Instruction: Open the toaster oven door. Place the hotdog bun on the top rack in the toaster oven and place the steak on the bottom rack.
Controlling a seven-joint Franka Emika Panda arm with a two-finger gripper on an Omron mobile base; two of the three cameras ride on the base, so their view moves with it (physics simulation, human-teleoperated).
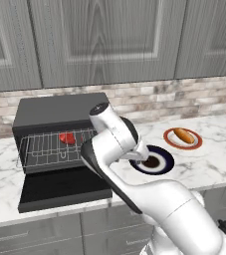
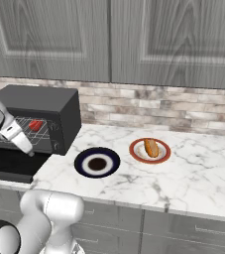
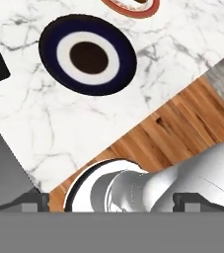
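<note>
Hotdog bun (image 1: 183, 135) lies on red-rimmed plate (image 1: 170, 141), long axis diagonal.

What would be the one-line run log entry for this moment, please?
toaster oven door: open | steak: on rack inside | hotdog bun: on red-rimmed plate, not yet moved | gripper: open, empty | blue-rimmed plate: empty

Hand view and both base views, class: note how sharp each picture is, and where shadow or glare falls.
Hand view: sharp, evenly lit, no glare on the dark blue plate. Left base view: slightly soft; the toaster oven interior is dim around the steak. Right base view: flat light, faint shadow under the hotdog bun.
</note>
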